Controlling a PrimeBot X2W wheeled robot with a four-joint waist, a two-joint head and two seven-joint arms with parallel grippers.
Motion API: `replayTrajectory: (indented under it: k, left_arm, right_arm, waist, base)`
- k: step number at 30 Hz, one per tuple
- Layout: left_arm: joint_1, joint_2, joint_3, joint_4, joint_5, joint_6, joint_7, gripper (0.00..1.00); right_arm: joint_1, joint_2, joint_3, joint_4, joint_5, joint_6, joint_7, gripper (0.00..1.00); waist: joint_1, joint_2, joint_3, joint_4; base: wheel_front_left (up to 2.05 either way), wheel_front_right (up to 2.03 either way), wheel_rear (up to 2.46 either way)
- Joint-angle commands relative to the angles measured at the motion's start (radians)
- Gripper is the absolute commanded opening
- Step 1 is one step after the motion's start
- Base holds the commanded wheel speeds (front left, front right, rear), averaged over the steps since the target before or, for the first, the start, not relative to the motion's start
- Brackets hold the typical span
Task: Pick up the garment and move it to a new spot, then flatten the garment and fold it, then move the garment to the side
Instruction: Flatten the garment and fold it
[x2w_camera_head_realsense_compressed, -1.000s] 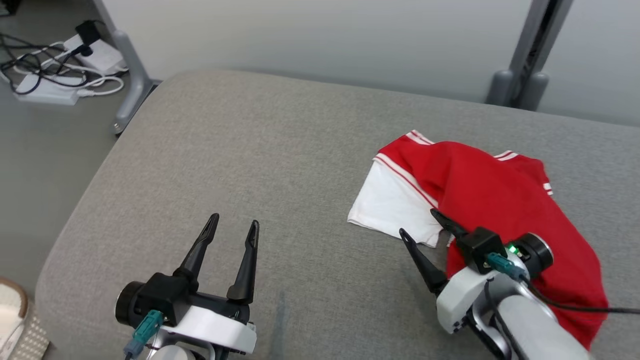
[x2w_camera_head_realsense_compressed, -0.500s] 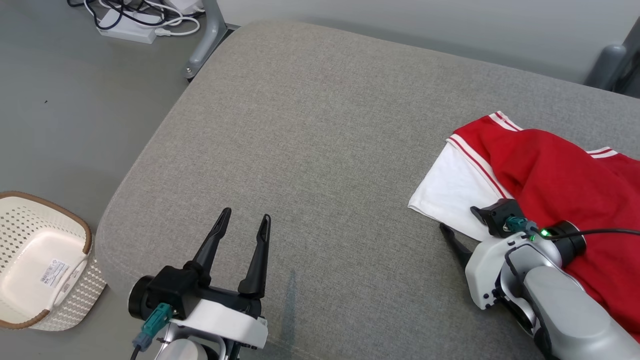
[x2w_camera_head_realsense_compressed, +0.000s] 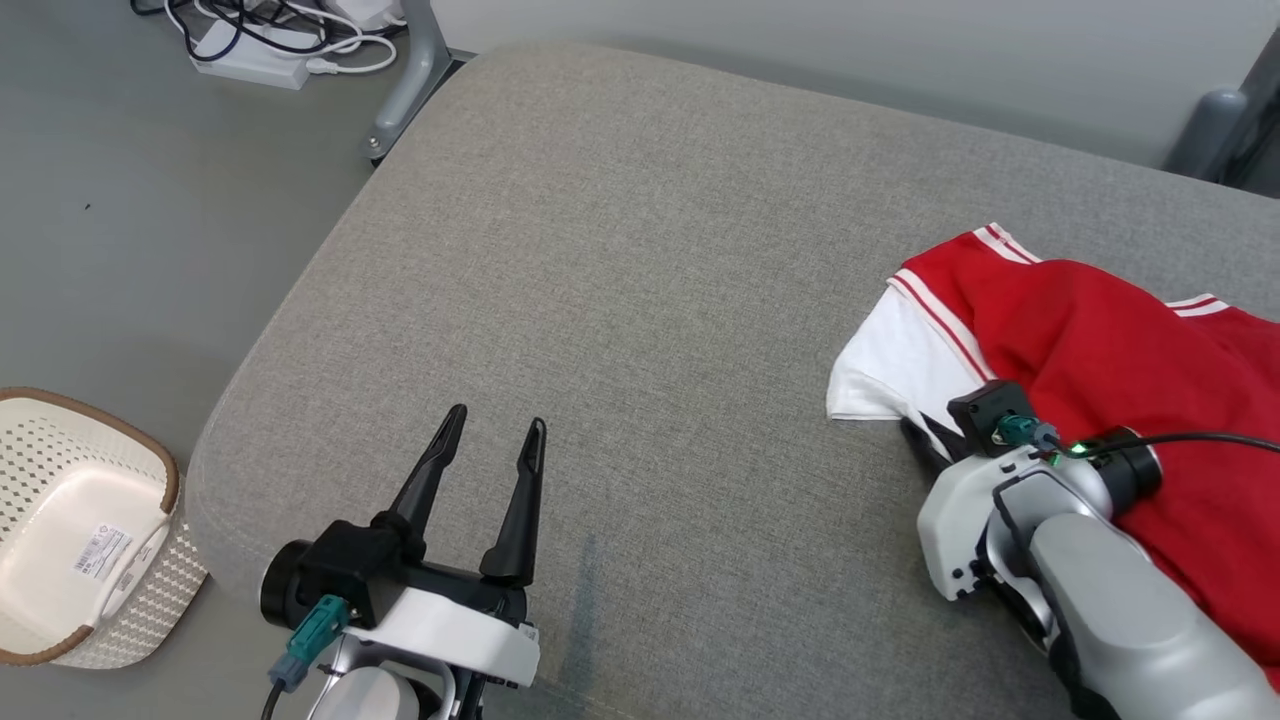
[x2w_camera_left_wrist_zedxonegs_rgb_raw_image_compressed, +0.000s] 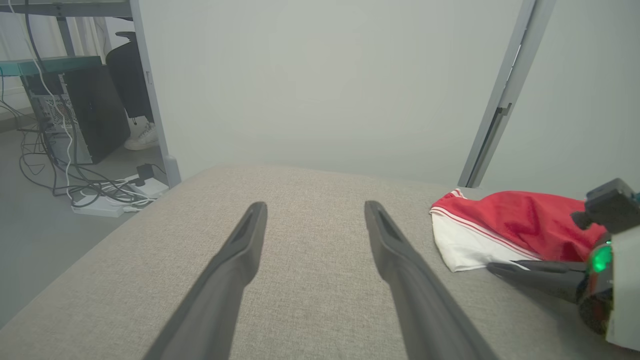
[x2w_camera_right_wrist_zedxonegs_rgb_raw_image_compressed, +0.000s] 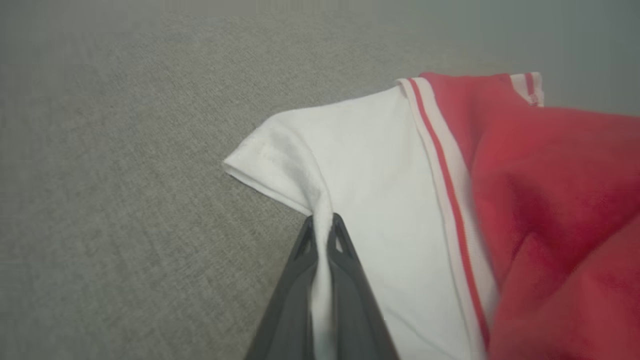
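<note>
- Head view: a broad grey woven-fabric cushion (x2w_camera_head_realsense_compressed: 640, 250) occupies the centre. A crumpled red-and-white fabric garment (x2w_camera_head_realsense_compressed: 1100, 340) lies on its right part, with the white panel facing the cushion's middle.
- Head view: the right gripper (x2w_camera_head_realsense_compressed: 918, 438) meets the near edge of that white panel. Its fingertips show ahead of the wrist housing, but the grip cannot be read here.
- Head view: the left gripper (x2w_camera_head_realsense_compressed: 497, 418) sits over the near part of the cushion, well apart from the garment. Its fingers are spread with nothing between them.
- Head view: on the grey floor to the left stands a white perforated plastic basket with a brown rim (x2w_camera_head_realsense_compressed: 140, 610). Farther off, a white power strip with tangled cables (x2w_camera_head_realsense_compressed: 260, 60) lies beside a grey metal frame leg (x2w_camera_head_realsense_compressed: 410, 70).
- Left wrist view: the two dark fingers stand apart over bare cushion. The garment lies at the right. One dark finger of the right gripper lies low against the cushion at the white panel's edge, and a green light glows on that wrist.
- Left wrist view: additional items are a black computer tower (x2w_camera_left_wrist_zedxonegs_rgb_raw_image_compressed: 95, 110) at the left and a plain grey wall panel (x2w_camera_left_wrist_zedxonegs_rgb_raw_image_compressed: 320, 75) beyond the cushion.
- Right wrist view: this view supplies the detail hidden elsewhere. The two dark fingers are pressed together on a raised fold of white fabric at the panel's edge, and the pinched fabric runs between the tips.
- Right wrist view: the red section, bordered by striped trim, lies at the right, and bare cushion lies at the left.
</note>
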Motion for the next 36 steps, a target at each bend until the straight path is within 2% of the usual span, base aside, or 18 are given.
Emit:
replayTrajectory:
  k: [1,7,13,17,21,24,31,36]
  left_arm:
    - [-0.004,0.003,0.001,0.003,0.008,0.003,-0.002,1.0]
    - [0.014,0.003,0.0,0.009,0.016,-0.001,-0.002,1.0]
    - [0.037,0.003,-0.002,0.02,0.031,0.008,-0.002,1.0]
    - [0.051,0.003,0.004,0.023,0.04,0.006,-0.002,1.0]
    - [0.067,0.003,0.014,0.018,0.047,0.006,-0.002,1.0]
    - [0.075,0.003,0.02,0.012,0.047,0.006,-0.002,1.0]
    - [0.046,0.003,0.012,-0.002,0.032,0.0,-0.002,1.0]
    - [0.029,0.003,0.01,0.0,0.025,-0.002,-0.002,1.0]
  right_arm:
    - [0.0,0.021,0.016,-0.011,0.013,0.0,-0.023,0.0]
    - [-0.043,0.07,0.107,-0.097,0.086,0.0,-0.093,0.0]
    - [-0.137,0.104,0.273,-0.278,0.202,0.0,-0.14,0.0]
    - [-0.211,0.109,0.307,-0.422,0.295,0.0,-0.166,0.0]
    - [-0.253,0.076,0.24,-0.521,0.348,0.0,-0.181,0.0]
    - [-0.261,0.013,0.167,-0.537,0.345,0.0,-0.183,0.0]
    - [-0.185,-0.162,0.019,-0.384,0.3,0.0,-0.138,0.0]
    - [-0.135,-0.237,-0.074,-0.234,0.271,0.0,-0.119,0.0]
  waist:
    - [0.0,0.0,-0.013,-0.005]
    - [0.0,0.0,-0.054,-0.017]
    - [0.0,0.0,-0.109,-0.029]
    - [0.0,0.0,-0.14,-0.038]
    - [0.0,0.0,-0.155,-0.053]
    - [0.0,0.0,-0.152,-0.067]
    - [0.0,0.0,-0.111,-0.08]
    - [0.0,0.0,-0.075,-0.083]
  base:
    - [0.0,0.0,0.0]
    - [0.0,0.0,0.0]
    - [0.0,0.0,0.0]
    - [0.0,0.0,0.0]
    - [0.0,0.0,0.0]
    - [0.0,0.0,0.0]
    - [0.0,0.0,0.0]
    - [0.0,0.0,0.0]
